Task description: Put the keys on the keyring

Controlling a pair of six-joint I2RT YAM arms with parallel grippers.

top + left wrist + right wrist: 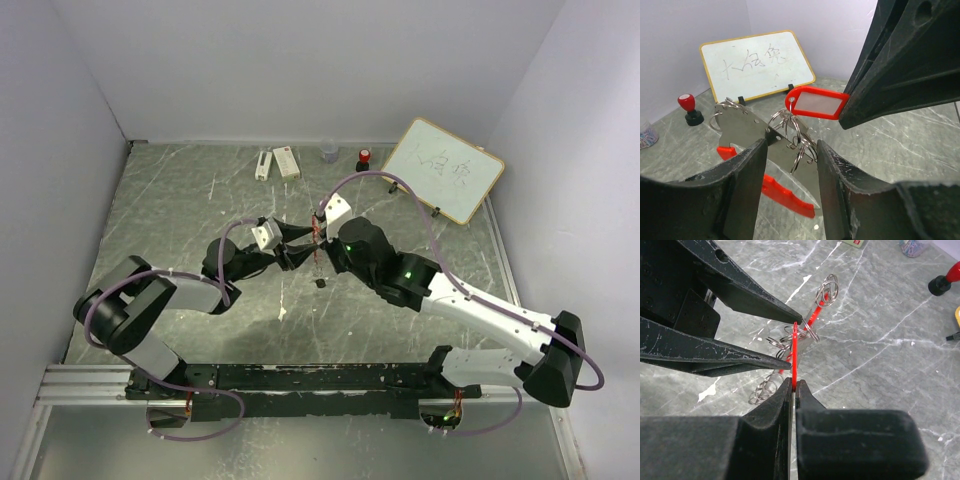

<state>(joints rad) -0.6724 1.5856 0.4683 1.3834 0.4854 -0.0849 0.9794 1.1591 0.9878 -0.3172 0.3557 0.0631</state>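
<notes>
right fingers (pixel 771 412): pressed together on the red-tagged key (pixel 794 352), pinching the flat tag edge-on; the tag runs straight out ahead of the tips.
left fingers (pixel 747 185): standing at a middling gap, one on either side of the keyring (pixel 792 150); I cannot tell whether they bear on the metal or only flank it.
keyring: up off the table (pixel 180 200), in the gap of the left fingers; its grey piece (pixel 740 125) slants through that gap, one end out beyond the tips, the other back towards the palm.
red fob (pixel 785 192): under the grey piece, along the same slant.
red-tagged key, from the left wrist: just beyond and above the left fingertips, label side facing them, eyelet end turned towards the loops.
relation that counts: the tag's long axis points from the right fingers at the keyring's wire loops (pixel 807 330), which sit right at the eyelet; joined or merely touching, I cannot tell.
nearer arm: both meet at one spot, and the right fingers carry the part to be threaded.
judged next: small, fine turning of the eyelet into a loop; a slip could drop either piece.
below the fingers: a small dark thing (pixel 318 283) on the table, too small to name.
far beyond the tips: a red-capped stamp (pixel 688 107), then a whiteboard (pixel 757 62).
</notes>
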